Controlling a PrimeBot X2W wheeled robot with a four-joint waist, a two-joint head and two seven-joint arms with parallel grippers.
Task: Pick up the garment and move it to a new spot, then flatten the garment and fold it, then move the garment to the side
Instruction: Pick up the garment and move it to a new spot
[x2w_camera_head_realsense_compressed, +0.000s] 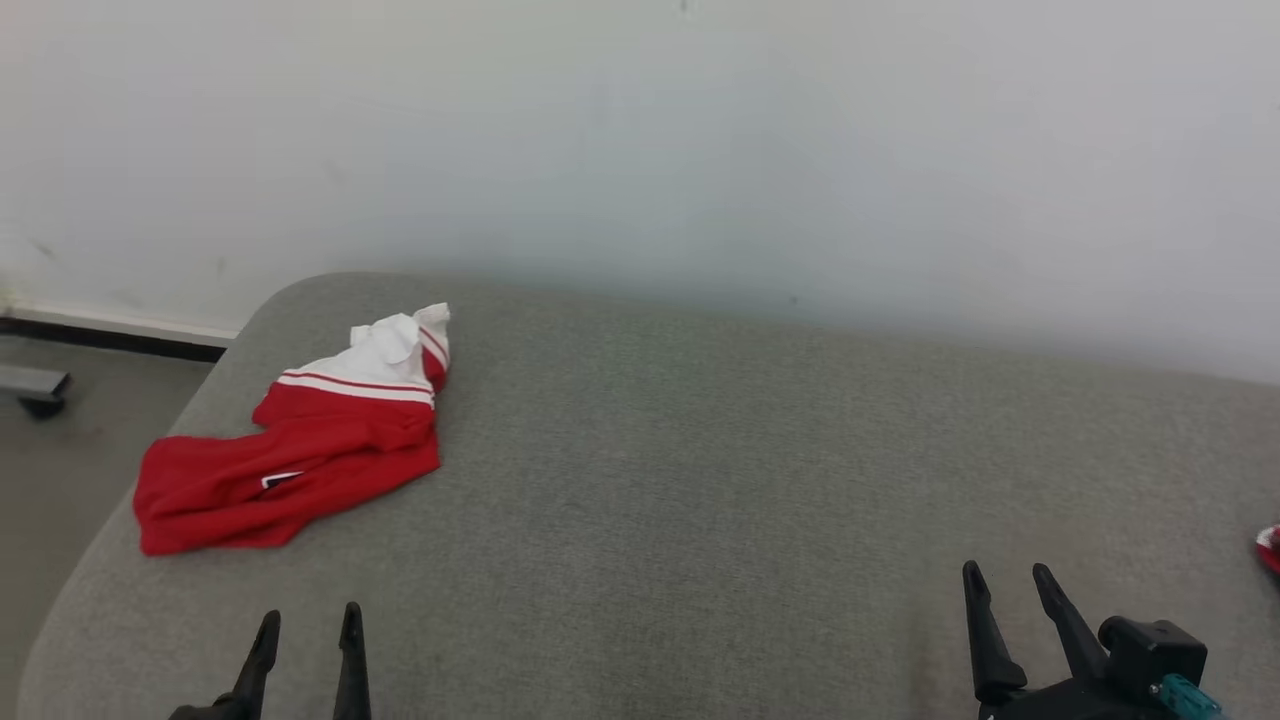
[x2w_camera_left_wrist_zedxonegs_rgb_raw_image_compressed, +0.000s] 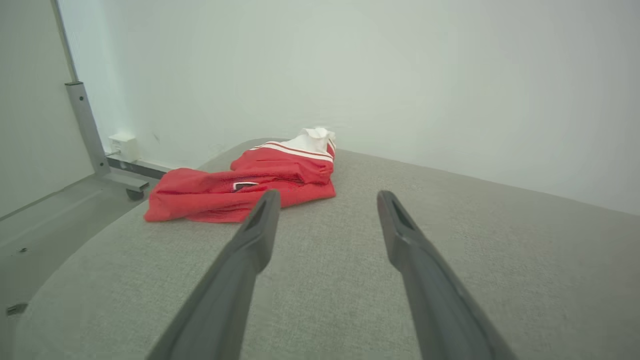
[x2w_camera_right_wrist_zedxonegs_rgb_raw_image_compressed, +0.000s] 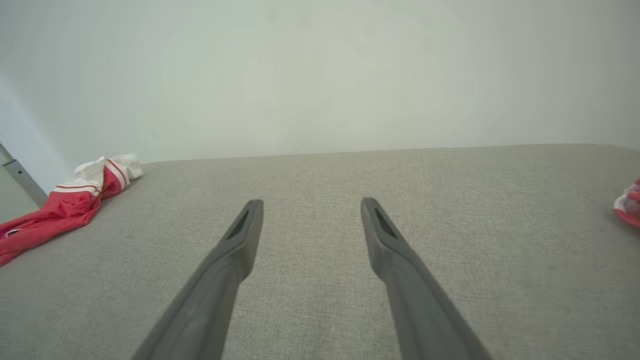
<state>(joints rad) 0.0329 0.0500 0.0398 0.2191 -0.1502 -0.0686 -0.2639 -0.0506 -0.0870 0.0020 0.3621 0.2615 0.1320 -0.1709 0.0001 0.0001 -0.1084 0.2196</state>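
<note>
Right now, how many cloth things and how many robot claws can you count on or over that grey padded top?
Red-and-white garment: 1
Red-and-white piece at the right edge, cut off, kind unclear: 1
Grippers: 2, the left gripper and the right gripper, both open
Total: 4

The left tool (x2w_camera_head_realsense_compressed: 309, 612) sits at the lower left, its dark fingers pointing up and parted. The right tool (x2w_camera_head_realsense_compressed: 1004, 570) sits at the lower right, fingers likewise parted.
</note>
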